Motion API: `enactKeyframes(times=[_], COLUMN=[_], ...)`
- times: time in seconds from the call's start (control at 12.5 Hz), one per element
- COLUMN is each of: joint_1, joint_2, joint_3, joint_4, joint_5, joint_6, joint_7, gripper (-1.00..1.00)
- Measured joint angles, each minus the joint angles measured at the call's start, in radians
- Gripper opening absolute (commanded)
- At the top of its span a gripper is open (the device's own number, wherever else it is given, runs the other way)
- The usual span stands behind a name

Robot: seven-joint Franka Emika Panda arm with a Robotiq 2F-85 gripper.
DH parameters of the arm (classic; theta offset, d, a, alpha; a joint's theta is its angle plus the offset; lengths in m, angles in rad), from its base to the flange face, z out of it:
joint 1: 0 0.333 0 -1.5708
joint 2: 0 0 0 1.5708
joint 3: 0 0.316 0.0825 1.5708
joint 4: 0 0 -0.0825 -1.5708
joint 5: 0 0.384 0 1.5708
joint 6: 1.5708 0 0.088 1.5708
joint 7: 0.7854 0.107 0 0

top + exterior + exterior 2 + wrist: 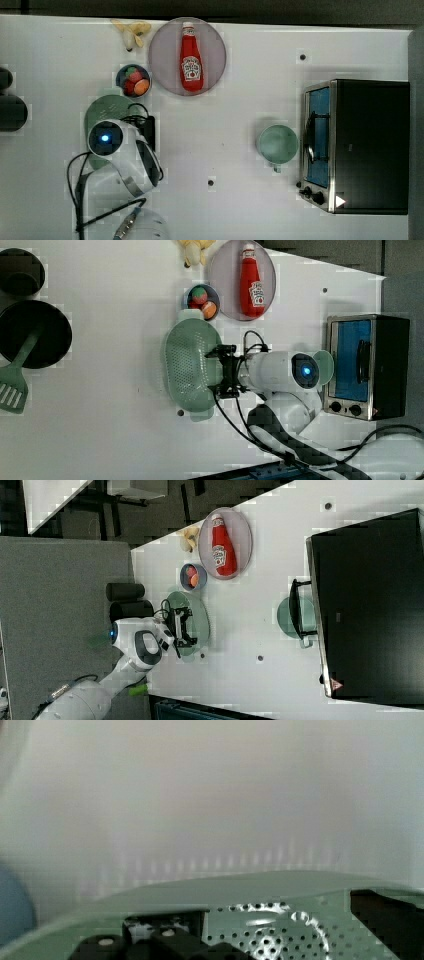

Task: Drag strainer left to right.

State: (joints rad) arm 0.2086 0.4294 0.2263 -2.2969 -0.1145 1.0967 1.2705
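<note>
Nearest the wrist camera: dark gripper (280,940) parts low in the wrist view, both fingers (385,920) inside the basket, with the perforated floor of the strainer (270,935) between them and its smooth rim arching just beyond.
Strainer position: on the white tabletop (225,150) at the top view's left, largely hidden under the arm; the left view shows the strainer (187,365) whole, an oval basket just below the small bowl of fruit (202,302).
Gripper state: the gripper (227,372) sits at the strainer's edge on the left view's right; its jaws look spread with a gap, both inside the basket against its wall, not pinching the rim.
Weight: judged light, a thin plastic shell full of holes.
Stiffness: probably springy, not rigid; the rim looks the firmest part, the holed wall likely flexes.
Surface: smooth plastic on a smooth top, so it should slide easily and may pivot if pulled off-centre.
Where to hold: the rim and upper wall on the side nearest the arm, both fingers inside, spread along the wall, kept low.
Path: toward the green mug (277,144) and toaster oven (357,145) at the top view's right; open tabletop lies between.
Neighbours: ketchup bottle (191,57) on its plate (160,50), well clear of a straight drag.
Risk: tipping if the pull rises.
</note>
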Motion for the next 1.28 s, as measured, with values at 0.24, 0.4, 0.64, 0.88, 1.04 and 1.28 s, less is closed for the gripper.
enactKeyframes(times=[0.24, 0.4, 0.64, 0.88, 1.04, 1.28], joint_1=[-0.05, -0.072, -0.101, -0.139, -0.157, -0.173], joint_2=[-0.008, -0.012, -0.016, -0.03, -0.031, -0.028], joint_3=[-0.025, -0.063, -0.146, -0.207, -0.248, -0.295], joint_4=[-0.033, -0.037, -0.041, -0.066, -0.072, -0.086], joint_5=[-0.006, 0.023, 0.024, 0.04, 0.026, 0.015], joint_6=[-0.017, -0.019, -0.008, 0.013, 0.01, 0.01], joint_7=[-0.015, -0.09, -0.159, -0.25, -0.298, -0.379], gripper=[1.0, 1.0, 1.0, 1.0, 1.0, 1.0])
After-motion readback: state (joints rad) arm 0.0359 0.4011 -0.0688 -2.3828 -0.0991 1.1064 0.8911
